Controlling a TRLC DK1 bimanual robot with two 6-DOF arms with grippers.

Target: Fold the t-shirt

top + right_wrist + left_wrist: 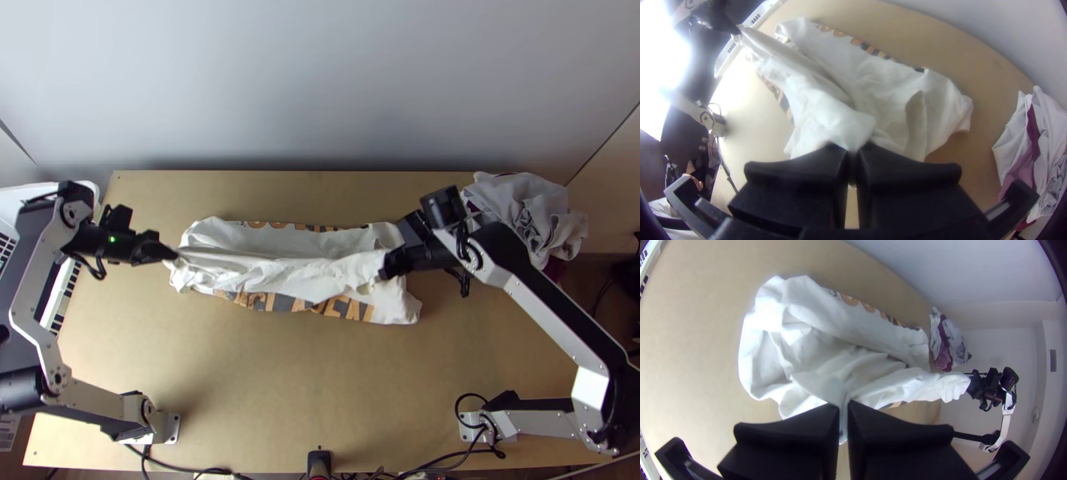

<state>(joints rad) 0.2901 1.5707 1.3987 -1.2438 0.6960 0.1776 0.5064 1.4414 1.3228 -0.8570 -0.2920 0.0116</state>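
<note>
Your left hand (171, 255) and right hand (386, 269) each pinch the white t-shirt (288, 275), a gathered band of it stretched between them; the rest lies rumpled below on the worktop (280, 384), print showing along both sides.

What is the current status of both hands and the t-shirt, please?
Left hand and right hand both shut on t-shirt. Shirt bunched, partly raised between them. Other cloths heaped at table's far right corner, apart from it.
</note>
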